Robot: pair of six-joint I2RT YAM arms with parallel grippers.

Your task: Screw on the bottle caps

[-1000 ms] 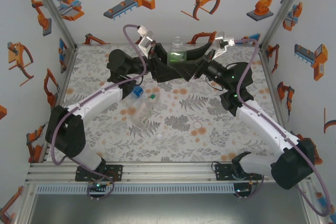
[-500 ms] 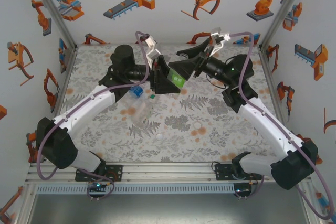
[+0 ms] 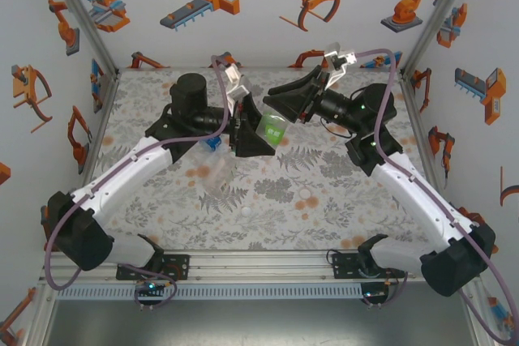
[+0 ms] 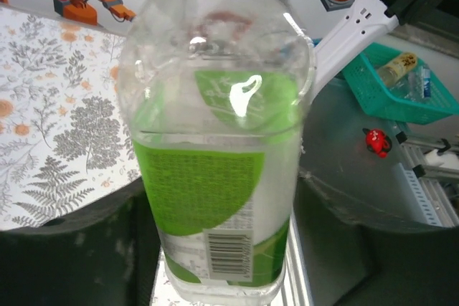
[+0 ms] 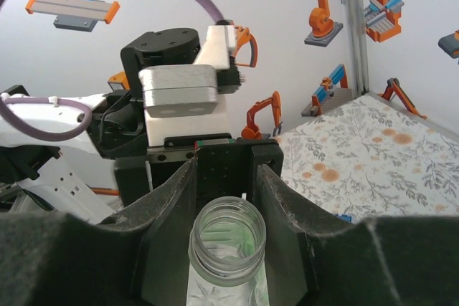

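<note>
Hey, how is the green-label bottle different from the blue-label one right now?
The green bottle is up off the table, between the arms; the blue bottle lies on the table, partly hidden by the left arm. The green bottle's label is green, the blue bottle's is blue. Both are small plastic bottles.

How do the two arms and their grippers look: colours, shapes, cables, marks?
The left arm and right arm have white links between bulky black joints, on black bases on a metal rail. A purple cable loops along each. The left gripper and right gripper have broad black wedge fingers and a white camera block. Green lights dot the right arm.
</note>
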